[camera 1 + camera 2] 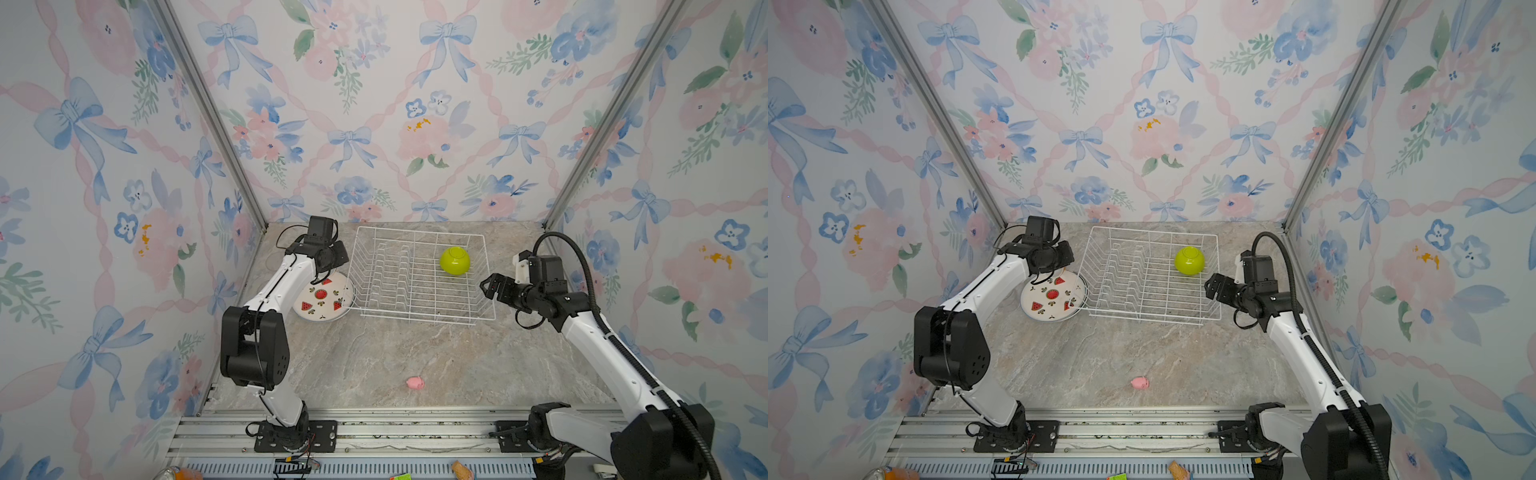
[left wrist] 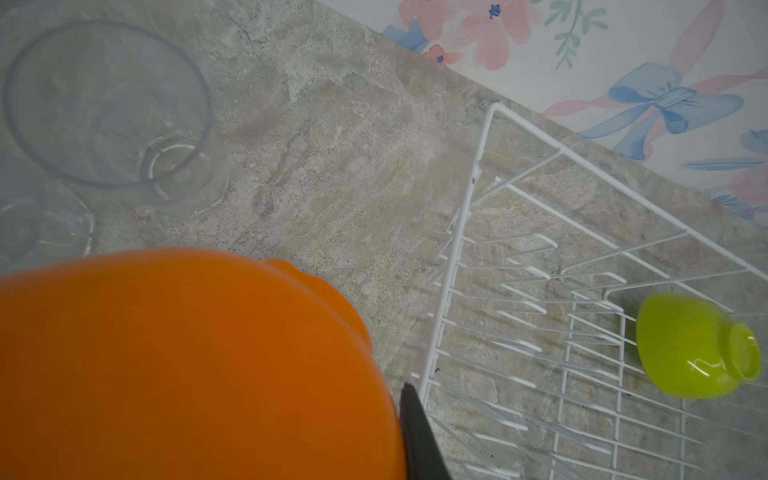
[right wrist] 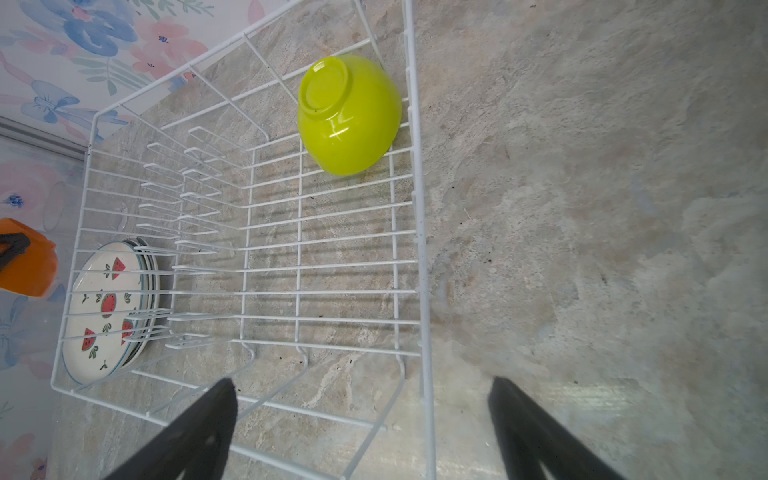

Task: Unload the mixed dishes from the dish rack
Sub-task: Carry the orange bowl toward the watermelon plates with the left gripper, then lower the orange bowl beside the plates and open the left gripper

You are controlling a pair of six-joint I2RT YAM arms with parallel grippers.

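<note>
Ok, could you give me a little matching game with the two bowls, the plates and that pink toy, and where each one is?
Things:
1. lime-green bowl
2. orange bowl
3. plates
4. pink toy

Places:
A. stacked on the table, just outside the dish rack
B. lying alone near the table's front edge
C. upside down inside the dish rack
D. held by the left gripper

Pairs: 1-C, 2-D, 3-A, 4-B

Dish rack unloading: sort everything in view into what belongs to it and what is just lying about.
Belongs to the job:
dish rack
lime-green bowl, inside it
orange bowl
stacked fruit-print plates
clear glasses

Just lying about:
pink toy
scraps at the near edge
</note>
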